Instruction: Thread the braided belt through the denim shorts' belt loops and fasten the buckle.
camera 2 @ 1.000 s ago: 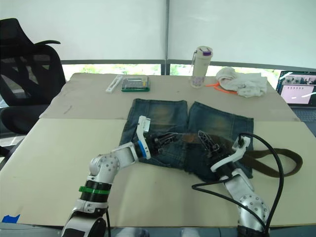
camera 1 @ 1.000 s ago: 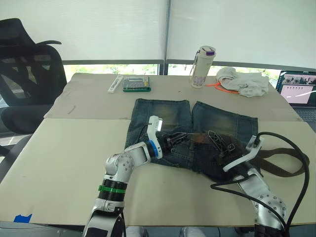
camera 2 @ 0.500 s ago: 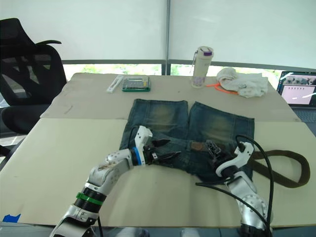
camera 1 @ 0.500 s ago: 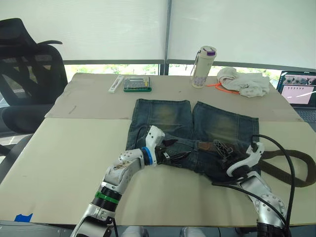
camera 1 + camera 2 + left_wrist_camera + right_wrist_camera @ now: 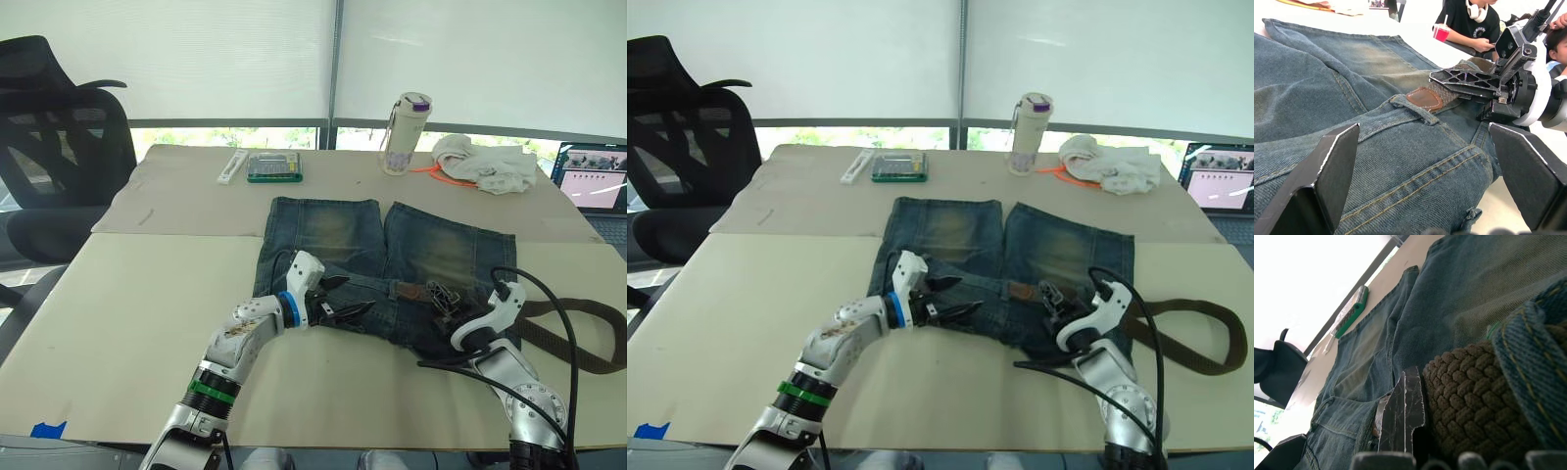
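Note:
The denim shorts (image 5: pixel 333 230) lie flat on the table with the waistband toward me. My left gripper (image 5: pixel 343 304) hovers open over the left part of the waistband, its fingers (image 5: pixel 1334 171) spread wide. My right gripper (image 5: pixel 443 299) is shut on the braided belt (image 5: pixel 1449 93) at the middle of the waistband. The belt's brown leather tip (image 5: pixel 1422 98) lies under one of the belt loops (image 5: pixel 1415 108). Another loop (image 5: pixel 1528 382) crosses the braid (image 5: pixel 1469 406) close to my right fingers (image 5: pixel 1403 416). The rest of the belt (image 5: pixel 1205 338) trails in a loop to the right. The buckle is out of view.
At the table's far side stand a bottle (image 5: pixel 404 132), a white cloth bundle (image 5: pixel 485 162), a green case (image 5: pixel 272 168) and a white remote (image 5: pixel 231 166). A laptop (image 5: pixel 593 181) is at the right, a black chair (image 5: pixel 59 147) at the left. People sit to the right of the table (image 5: pixel 1474 24).
Over the last second both grippers came down onto the waistband, the right one keeping its hold on the belt. In the last half second almost nothing moved.

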`<state>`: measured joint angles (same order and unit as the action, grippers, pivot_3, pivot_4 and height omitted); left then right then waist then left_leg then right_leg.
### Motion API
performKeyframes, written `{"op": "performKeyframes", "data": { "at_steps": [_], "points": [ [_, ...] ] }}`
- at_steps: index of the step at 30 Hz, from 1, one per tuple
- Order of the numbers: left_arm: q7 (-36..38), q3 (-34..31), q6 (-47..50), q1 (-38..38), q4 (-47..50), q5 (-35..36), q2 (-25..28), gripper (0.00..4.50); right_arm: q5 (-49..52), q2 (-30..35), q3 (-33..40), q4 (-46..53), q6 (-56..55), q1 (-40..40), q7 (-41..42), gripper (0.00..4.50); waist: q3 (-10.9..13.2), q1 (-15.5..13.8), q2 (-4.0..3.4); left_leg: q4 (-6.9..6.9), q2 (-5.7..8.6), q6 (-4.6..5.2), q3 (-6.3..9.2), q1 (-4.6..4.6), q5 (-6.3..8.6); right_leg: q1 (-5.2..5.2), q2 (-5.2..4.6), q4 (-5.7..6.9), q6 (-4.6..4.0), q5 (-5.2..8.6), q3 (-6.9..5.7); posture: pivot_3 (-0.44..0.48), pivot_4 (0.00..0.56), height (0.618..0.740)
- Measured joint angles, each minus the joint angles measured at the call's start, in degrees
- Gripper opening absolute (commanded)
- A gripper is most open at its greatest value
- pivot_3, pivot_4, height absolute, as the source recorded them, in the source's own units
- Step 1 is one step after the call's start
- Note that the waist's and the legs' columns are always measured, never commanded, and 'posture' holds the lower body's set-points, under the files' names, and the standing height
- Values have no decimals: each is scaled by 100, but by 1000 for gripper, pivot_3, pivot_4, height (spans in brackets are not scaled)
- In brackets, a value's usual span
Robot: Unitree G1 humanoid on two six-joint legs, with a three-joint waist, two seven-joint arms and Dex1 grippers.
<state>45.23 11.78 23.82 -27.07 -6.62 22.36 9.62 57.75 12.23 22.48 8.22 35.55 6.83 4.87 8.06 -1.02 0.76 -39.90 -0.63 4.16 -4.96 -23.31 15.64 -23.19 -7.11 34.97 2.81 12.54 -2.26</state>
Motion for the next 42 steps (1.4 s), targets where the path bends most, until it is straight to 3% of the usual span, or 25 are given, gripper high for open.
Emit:
{"op": "performKeyframes", "data": {
  "at_steps": [7,15,25,35,42],
  "points": [
    [3,0,0,0,-7,-8,-61,4474,141,-171,258,-114,6,223,-526,0,0,-7,0,-2,1,0,2,1,0,4,0,-1,0,0,-1,0,150,737],
    [-1,-9,-1,0,-67,-44,-114,4474,207,337,32,26,412,-102,202,0,0,8,0,0,-1,2,2,0,1,2,1,-1,0,0,-1,0,150,737],
    [-44,-18,-7,1,-74,-109,-204,4474,946,37,279,-70,684,162,138,0,0,48,0,4,-6,2,0,-1,1,-6,5,1,0,0,1,0,150,737],
    [-80,-63,-8,16,-73,-192,-234,4474,1048,769,225,-150,1117,-66,753,0,0,36,0,3,-4,3,-1,-3,2,-5,2,-2,0,0,2,0,150,737],
    [-80,-64,-8,19,-73,-195,-223,4474,1351,498,273,-147,1129,-46,674,0,0,42,0,4,-7,3,-1,-3,2,-6,4,-1,0,0,2,0,150,737]
  ]
}}
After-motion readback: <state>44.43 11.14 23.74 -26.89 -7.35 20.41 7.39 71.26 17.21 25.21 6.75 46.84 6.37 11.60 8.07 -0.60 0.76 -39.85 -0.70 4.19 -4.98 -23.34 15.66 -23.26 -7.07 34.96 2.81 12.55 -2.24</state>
